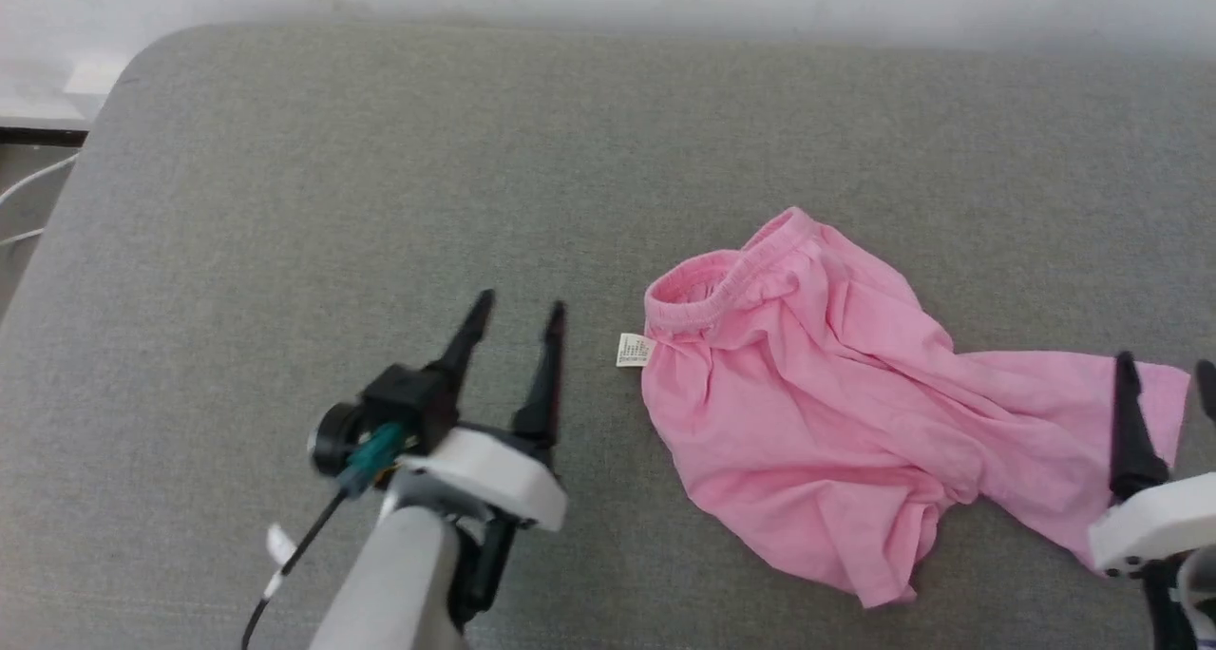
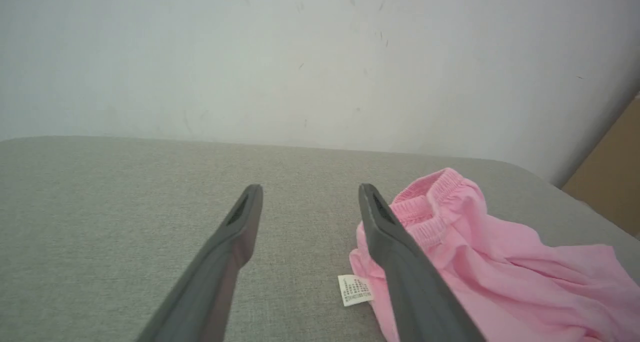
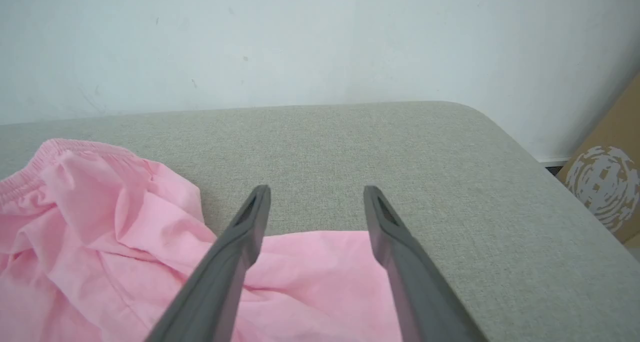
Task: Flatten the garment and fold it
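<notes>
Evidently flattening is in hand: the garment [image 1: 807, 384] lies crumpled toward four o'clock on the cushion [image 1: 380, 156]. Left gripper [image 1: 521, 301] and right gripper [image 1: 1166, 363] gape wide, empty. Next, I'd pinch opposite edges and spread.

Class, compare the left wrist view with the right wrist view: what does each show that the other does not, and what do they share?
Left wrist view, not the right: the white label beside the pink shorts, and the open left claw. Right wrist view, not the left: the grey printed mark on the brown box, and the open right claw over the shorts' flat hem. Both: the crumpled shorts with their gathered waistband, the grey cushion and the white wall.
</notes>
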Controlling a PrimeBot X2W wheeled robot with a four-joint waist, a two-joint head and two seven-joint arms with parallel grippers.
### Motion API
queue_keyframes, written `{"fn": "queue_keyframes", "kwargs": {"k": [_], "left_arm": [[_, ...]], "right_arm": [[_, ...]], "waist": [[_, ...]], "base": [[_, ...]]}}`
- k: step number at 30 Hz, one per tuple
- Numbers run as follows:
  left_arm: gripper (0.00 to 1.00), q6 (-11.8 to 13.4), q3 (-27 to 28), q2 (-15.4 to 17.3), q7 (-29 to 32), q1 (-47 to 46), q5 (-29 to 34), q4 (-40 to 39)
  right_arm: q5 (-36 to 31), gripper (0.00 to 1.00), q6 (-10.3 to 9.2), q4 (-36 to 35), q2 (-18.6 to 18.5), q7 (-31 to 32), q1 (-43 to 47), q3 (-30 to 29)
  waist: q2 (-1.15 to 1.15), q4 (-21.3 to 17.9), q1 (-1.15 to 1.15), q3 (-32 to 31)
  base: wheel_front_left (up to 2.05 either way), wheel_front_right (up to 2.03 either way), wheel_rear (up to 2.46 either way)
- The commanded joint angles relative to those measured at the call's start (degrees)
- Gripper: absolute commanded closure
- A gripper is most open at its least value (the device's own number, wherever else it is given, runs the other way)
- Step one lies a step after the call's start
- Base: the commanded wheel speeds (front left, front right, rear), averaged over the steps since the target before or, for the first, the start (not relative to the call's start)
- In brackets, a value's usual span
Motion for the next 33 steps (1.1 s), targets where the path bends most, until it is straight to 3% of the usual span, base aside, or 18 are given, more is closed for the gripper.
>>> {"fn": "queue_keyframes", "kwargs": {"k": [1, 5, 13, 23, 24, 25, 26, 33], "left_arm": [[0.0, -0.93, -2.98, -0.1, 0.97, -3.31, -0.55, 2.08], [0.0, -1.94, -8.57, -0.1, 5.08, -9.67, -2.62, 7.62], [0.0, 1.57, -14.11, -0.1, 18.13, -21.94, -8.93, 20.91], [0.0, 3.0, -19.17, -0.02, 37.14, -30.73, -9.26, 34.76], [0.51, 2.78, -19.96, 0.13, 39.29, -31.19, -8.85, 35.94], [0.86, 2.55, -20.39, 0.27, 40.88, -31.49, -8.73, 36.78], [1.0, 2.23, -20.52, 0.3, 41.99, -31.54, -8.96, 37.29], [1.0, 4.11, -17.03, 2.29, 37.06, -26.23, -12.21, 33.95]], "right_arm": [[0.74, 0.0, -0.11, -0.26, 0.1, -1.89, -0.13, 2.24], [1.37, 0.0, -0.11, -0.45, 0.1, -3.62, -0.43, 6.15], [1.71, 0.0, -0.11, -0.22, 0.1, -4.11, -2.57, 10.41], [2.23, 0.0, -0.11, -0.2, 0.1, -4.59, -3.58, 12.1], [2.34, 0.0, -0.11, -0.13, 0.1, -4.7, -3.63, 12.22], [2.56, 0.0, -0.11, -0.07, 0.1, -4.76, -3.67, 12.33], [2.71, 0.0, -0.11, -0.01, 0.1, -4.81, -3.7, 12.37], [3.07, 0.0, -0.11, -0.11, 0.1, -5.21, -3.71, 11.4]], "waist": [[0.0, -0.67, 0.0, 0.49], [0.0, -2.0, 0.0, 1.41], [0.0, -4.88, 0.0, 4.18], [0.0, -6.46, 0.0, 5.99], [0.0, -6.49, 0.0, 6.01], [0.0, -6.48, 0.0, 6.01], [0.0, -6.42, 0.0, 5.95], [0.0, -4.11, 0.0, 5.21]], "base": [[0.0, 0.0, 0.0], [0.0, 0.0, 0.0], [0.0, 0.0, 0.0], [0.0, 0.0, 0.0], [0.0, 0.0, 0.0], [0.0, 0.0, 0.0], [0.0, 0.0, 0.0], [0.0, 0.0, 0.0]]}}
